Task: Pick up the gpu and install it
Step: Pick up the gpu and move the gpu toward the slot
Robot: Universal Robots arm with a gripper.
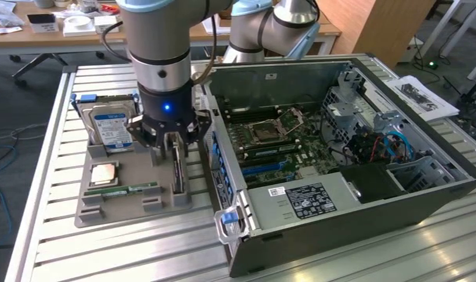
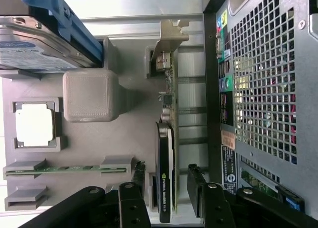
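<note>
Grey tray holds gpu upright on edge; gripper spread wide, fingers flanking card w/o touching; PC case just beside.

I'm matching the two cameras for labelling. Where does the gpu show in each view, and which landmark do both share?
Exterior view: the gpu stands on edge in the grey holder, under the gripper, on the exterior view's left of the computer case.
Wrist view: the gpu stands between the open gripper's black fingers, beside the case's grille.
Shared landmark: the blue-labelled hard drive.
</note>
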